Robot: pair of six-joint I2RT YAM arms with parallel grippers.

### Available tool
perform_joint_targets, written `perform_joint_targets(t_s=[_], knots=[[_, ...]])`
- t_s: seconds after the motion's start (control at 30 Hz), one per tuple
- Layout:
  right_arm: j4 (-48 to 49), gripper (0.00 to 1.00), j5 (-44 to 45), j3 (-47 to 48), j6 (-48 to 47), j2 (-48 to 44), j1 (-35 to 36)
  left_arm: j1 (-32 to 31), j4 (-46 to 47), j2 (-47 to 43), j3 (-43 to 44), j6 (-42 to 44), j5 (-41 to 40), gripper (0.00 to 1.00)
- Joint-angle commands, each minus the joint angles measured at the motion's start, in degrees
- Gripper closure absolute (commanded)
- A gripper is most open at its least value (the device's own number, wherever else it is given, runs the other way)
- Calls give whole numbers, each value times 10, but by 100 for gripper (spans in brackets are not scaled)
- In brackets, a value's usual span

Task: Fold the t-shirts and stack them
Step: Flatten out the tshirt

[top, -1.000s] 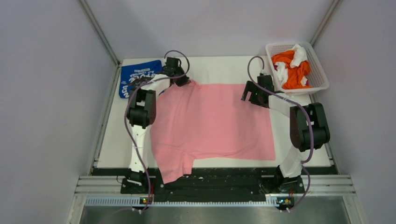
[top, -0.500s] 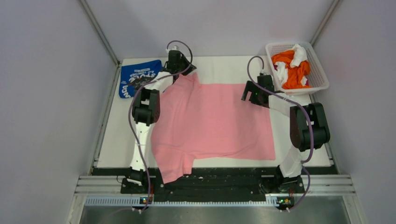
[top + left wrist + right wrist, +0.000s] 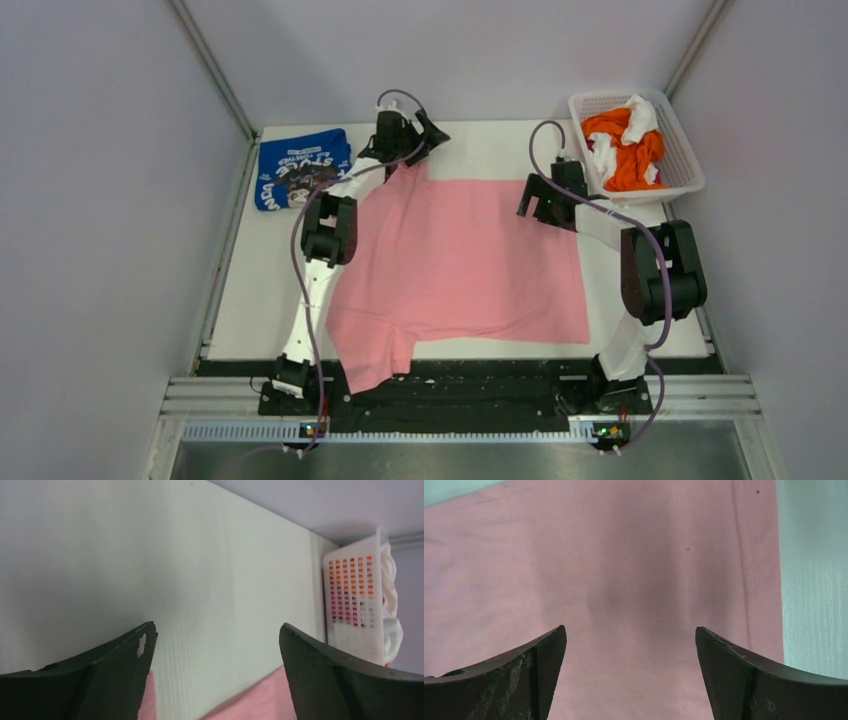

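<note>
The light pink t-shirt (image 3: pixel 460 260) lies spread flat over the middle of the table, one sleeve hanging off the near edge. A royal blue t-shirt (image 3: pixel 297 165) with white lettering lies folded at the back left corner. My left gripper (image 3: pixel 430 132) is open just past the pink shirt's back left corner, holding nothing; in the left wrist view the gripper (image 3: pixel 215 635) hovers over bare table with pink cloth (image 3: pixel 255 705) at the bottom. My right gripper (image 3: pixel 530 198) is open above the shirt's back right part, and in its wrist view the gripper (image 3: pixel 630 630) has only pink cloth (image 3: pixel 624 570) below it.
A white lattice basket (image 3: pixel 680 150) with orange and white cloth stands at the back right corner and also shows in the left wrist view as the basket (image 3: pixel 357 600). Grey walls close in both sides. A strip of bare table (image 3: pixel 814 580) runs beside the shirt's hem.
The left gripper carried the pink shirt's back left corner rightward and back, then opened and let it go; that edge now lies further right. The right arm has not moved.
</note>
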Motion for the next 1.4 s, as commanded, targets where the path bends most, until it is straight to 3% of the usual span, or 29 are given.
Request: perform_joint_targets(t_s=[0.0, 0.1, 0.33, 0.5, 0.67, 1.07, 1.37], knots=[[16, 2, 4, 1, -8, -7, -3, 0, 5, -78, 24, 50, 0, 1], [17, 2, 3, 2, -8, -5, -4, -1, -2, -132, -9, 69, 5, 1], [13, 1, -4, 0, -7, -1, -4, -1, -56, -314, -259, 98, -87, 1], [15, 2, -15, -1, -3, -1, -4, 0, -59, -349, -357, 84, -134, 1], [14, 2, -16, 0, -5, -2, -3, 2, -30, -296, -334, 35, -135, 1], [12, 2, -12, -2, -6, -2, -4, 4, -29, -146, -168, 17, -151, 1], [8, 1, -1, 2, -9, -3, -4, 4, 13, 15, 66, -39, -114, 1]])
